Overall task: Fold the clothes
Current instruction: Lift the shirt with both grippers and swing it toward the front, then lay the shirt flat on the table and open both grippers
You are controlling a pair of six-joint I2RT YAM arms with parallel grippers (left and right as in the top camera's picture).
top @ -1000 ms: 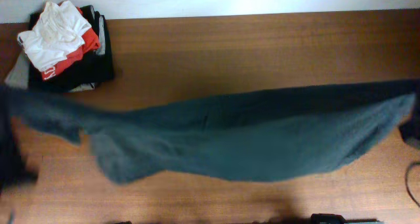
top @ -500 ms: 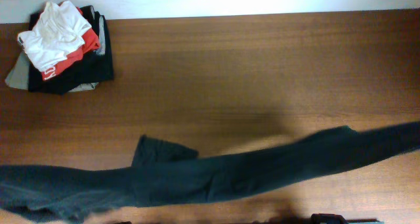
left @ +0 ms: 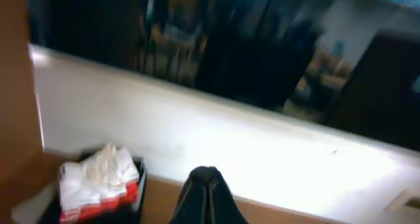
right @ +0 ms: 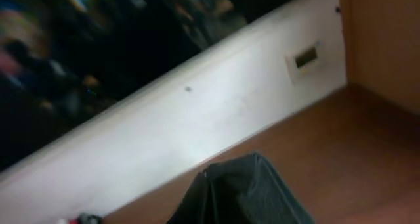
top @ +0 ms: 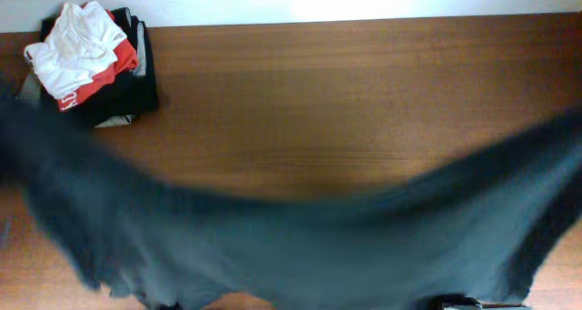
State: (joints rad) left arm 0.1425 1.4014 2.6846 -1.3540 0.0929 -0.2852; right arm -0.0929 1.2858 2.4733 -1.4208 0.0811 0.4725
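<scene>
T-shirt (top: 300, 251) — blurred, held up above table (top: 364, 92)

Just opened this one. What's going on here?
Two robot arms hold a dark T-shirt stretched out between them above the wooden table. The left gripper and the right gripper are each shut on a bunch of its cloth. The shirt is blurred in the overhead view, so it seems to be mid-swing, not yet laid flat or folded. A pile with a white garment and a red garment on top sits at the table's far left corner.
</scene>
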